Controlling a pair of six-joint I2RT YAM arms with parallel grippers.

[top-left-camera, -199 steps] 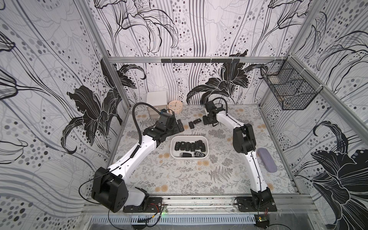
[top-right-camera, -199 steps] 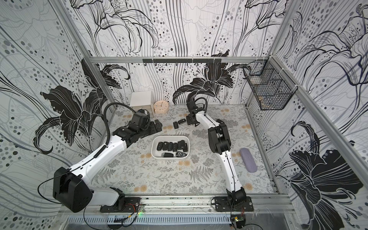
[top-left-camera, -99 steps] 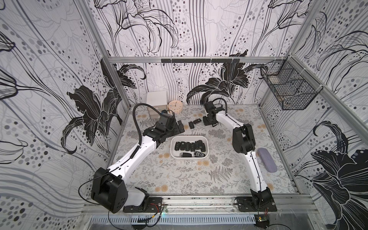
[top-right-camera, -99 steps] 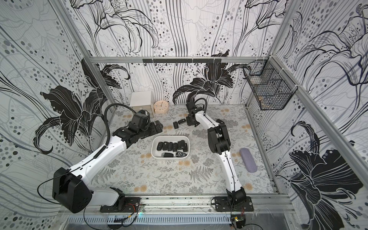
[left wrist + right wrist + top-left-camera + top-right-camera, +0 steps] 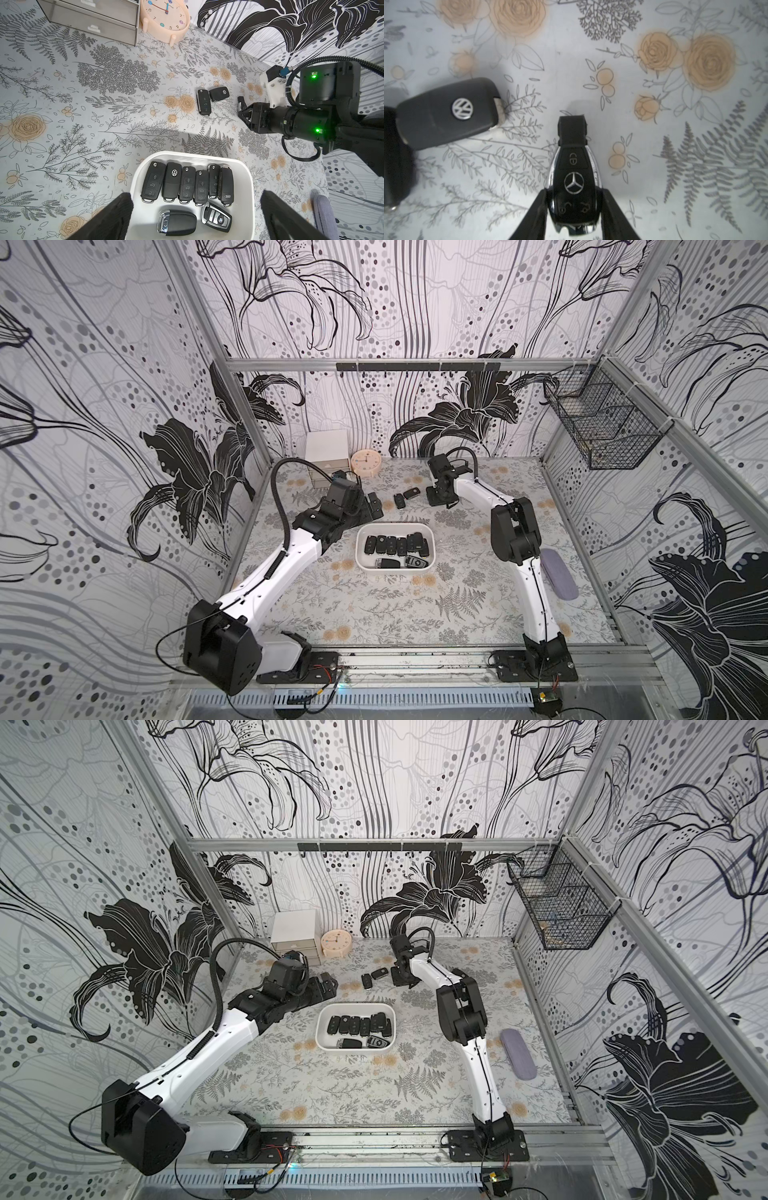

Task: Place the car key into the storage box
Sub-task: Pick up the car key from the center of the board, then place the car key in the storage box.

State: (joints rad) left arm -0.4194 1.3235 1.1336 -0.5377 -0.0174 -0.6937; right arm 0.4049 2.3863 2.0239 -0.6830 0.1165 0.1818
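1. Toward the back of the table (image 5: 374, 605), the right gripper (image 5: 574, 192) pinches the car key (image 5: 572, 166), a Mercedes fob, by its sides; whether it is off the surface I cannot tell.
2. Eight fobs already lie in the storage box (image 5: 395, 526); for this key, the carry and drop remain.
3. A buttoned fob (image 5: 204, 101) and a VW fob (image 5: 218, 94) wait nearby on the table.
4. The left gripper (image 5: 196, 199) hangs wide open above the box, holding nothing.

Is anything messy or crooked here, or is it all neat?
Mostly neat. In the storage box, one car key in the row looks tipped on its edge, leaning on the Audi key, while its neighbours lie flat. Two more keys lie loose on the table, outside the box.
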